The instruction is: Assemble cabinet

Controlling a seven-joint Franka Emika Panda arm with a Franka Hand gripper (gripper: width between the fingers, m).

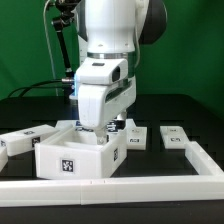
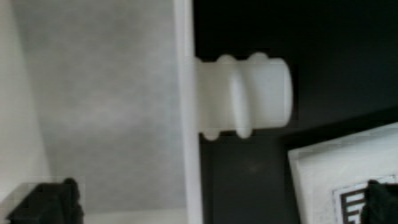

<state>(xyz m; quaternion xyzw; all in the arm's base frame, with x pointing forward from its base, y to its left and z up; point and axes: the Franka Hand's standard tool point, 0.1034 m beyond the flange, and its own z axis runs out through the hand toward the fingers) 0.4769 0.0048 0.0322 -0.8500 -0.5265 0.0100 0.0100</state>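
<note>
The cabinet stands behind the front rail.

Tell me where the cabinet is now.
In the exterior view, the cabinet sits left of centre, beneath the gripper, just behind the white front rail.

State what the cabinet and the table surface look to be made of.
The cabinet: likely white plastic, smooth and matte, uniform in colour; the wrist view shows a ribbed moulded knob on a panel. The table: black, matte, perhaps cloth or coated board; unclear.
</note>
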